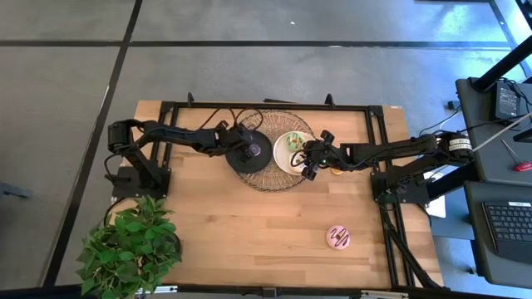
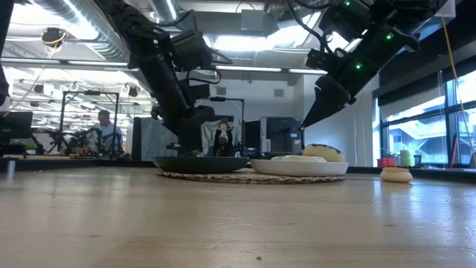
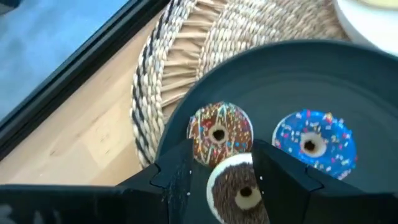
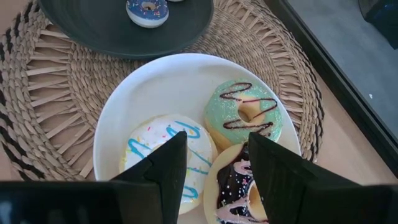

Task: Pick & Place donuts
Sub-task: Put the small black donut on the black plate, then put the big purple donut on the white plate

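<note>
My left gripper (image 1: 249, 152) is low over the black plate (image 3: 373, 81) and open. Its fingers stand either side of a brown mini donut (image 3: 239, 190) that lies flat on the plate. A chocolate-sprinkled mini donut (image 3: 219, 132) and a blue one (image 3: 314, 140) lie just beyond. My right gripper (image 4: 217, 135) is open and raised above the white plate (image 4: 124, 99), which holds a green donut (image 4: 242, 115), a cream blue-striped one (image 4: 155, 149) and a chocolate one (image 4: 239, 186). A pink donut (image 1: 337, 237) and a cream one (image 2: 396, 174) lie on the table. My left gripper comes down at the brown mini donut (image 3: 233, 180) from above, one finger (image 3: 177, 177) on each side of it. The donut lies flat on the black plate. Whether the fingers touch it, I cannot tell.
Both plates sit on a round woven mat (image 1: 274, 178) near the table's far edge. A potted plant (image 1: 129, 245) stands at the near left corner. Bare wood lies between the mat and the near edge. People and desks show in the room beyond.
</note>
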You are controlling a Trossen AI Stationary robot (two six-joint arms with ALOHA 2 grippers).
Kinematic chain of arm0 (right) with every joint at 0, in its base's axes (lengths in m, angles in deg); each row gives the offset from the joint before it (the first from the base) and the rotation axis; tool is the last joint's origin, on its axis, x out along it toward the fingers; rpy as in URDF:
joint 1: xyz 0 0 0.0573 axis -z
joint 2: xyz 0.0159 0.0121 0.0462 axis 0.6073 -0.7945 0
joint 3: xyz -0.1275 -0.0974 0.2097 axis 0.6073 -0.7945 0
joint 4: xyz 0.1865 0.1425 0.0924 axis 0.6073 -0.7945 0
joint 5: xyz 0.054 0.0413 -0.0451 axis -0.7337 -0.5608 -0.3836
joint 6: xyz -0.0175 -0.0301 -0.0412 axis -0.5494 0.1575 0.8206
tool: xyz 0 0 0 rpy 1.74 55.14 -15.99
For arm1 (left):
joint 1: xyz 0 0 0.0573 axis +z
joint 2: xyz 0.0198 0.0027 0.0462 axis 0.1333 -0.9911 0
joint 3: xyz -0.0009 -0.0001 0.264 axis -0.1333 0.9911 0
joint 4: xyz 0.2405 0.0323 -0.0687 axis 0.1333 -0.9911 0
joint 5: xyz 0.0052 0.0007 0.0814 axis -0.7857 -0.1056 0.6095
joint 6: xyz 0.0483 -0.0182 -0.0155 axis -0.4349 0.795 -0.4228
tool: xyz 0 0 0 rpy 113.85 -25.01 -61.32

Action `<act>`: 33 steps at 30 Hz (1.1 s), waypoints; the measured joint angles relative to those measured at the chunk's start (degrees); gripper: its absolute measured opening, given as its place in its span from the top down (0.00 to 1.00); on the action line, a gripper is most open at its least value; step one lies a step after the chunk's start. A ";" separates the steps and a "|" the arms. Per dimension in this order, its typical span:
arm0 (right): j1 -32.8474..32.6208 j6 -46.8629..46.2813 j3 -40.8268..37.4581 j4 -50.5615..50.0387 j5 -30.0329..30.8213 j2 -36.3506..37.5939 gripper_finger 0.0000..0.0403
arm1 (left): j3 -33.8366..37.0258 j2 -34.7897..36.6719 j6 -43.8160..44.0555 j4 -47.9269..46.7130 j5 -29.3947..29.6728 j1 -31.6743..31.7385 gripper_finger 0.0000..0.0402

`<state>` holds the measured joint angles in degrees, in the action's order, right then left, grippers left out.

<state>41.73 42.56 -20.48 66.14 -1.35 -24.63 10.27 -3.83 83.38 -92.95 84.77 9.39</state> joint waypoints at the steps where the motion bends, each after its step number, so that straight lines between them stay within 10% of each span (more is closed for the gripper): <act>1: -0.01 0.00 0.00 0.00 0.01 0.00 0.57 | 0.00 0.00 0.01 0.37 -0.52 0.03 0.60; 33: -0.02 -2.28 0.75 -7.53 -0.04 0.69 0.57 | 0.00 4.63 -0.37 -0.78 -1.56 -1.36 0.60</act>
<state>41.71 40.28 -19.73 58.62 -1.39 -23.94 10.27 0.80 83.02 -93.74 83.22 8.03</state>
